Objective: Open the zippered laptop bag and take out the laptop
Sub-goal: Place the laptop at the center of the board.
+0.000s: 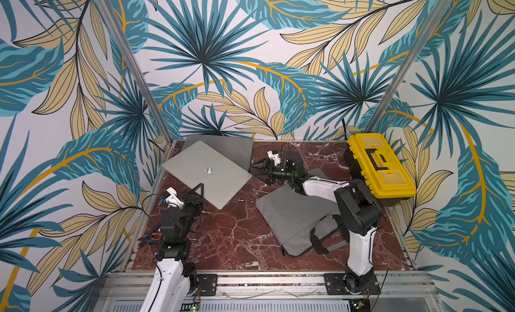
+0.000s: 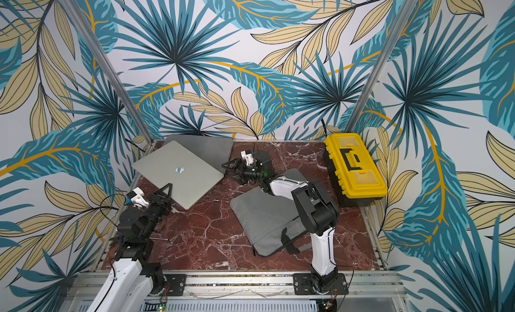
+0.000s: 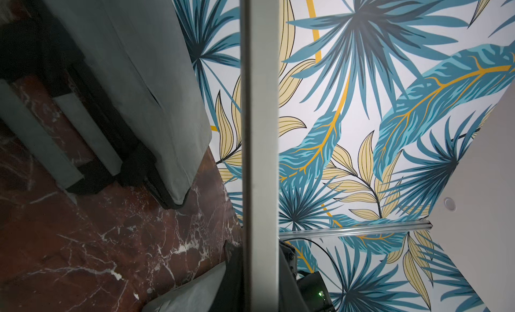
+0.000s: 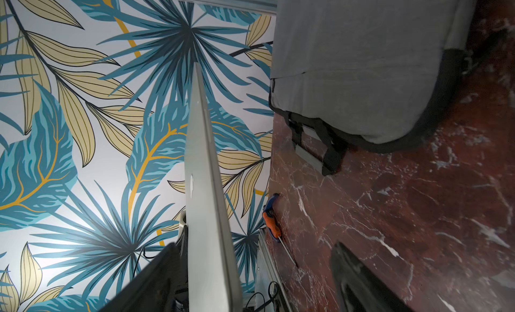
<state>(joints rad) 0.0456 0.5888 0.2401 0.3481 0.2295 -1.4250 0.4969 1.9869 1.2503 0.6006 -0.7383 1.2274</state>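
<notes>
Right arm [image 1: 359, 210] covers part of laptop bag [image 1: 289, 216] — left claw [image 1: 199, 188] pinches laptop [image 1: 206, 160].

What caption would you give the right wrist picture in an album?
Silver laptop seen edge-on between the fingers of the open right gripper, with the grey laptop bag flat on the marble table.

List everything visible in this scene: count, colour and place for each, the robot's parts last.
laptop: one, silver, far left, raised and tilted
flat sheet: one, grey, far-left corner, behind the laptop
laptop bag: one, grey with black straps, centre right
toolbox: one, yellow and black, far-right corner
screwdriver: one, orange and blue handle, left edge
table: one, red-brown marble
left gripper: one, black, shut on the laptop's near edge
right gripper: one, black, open beside the laptop's right corner
</notes>
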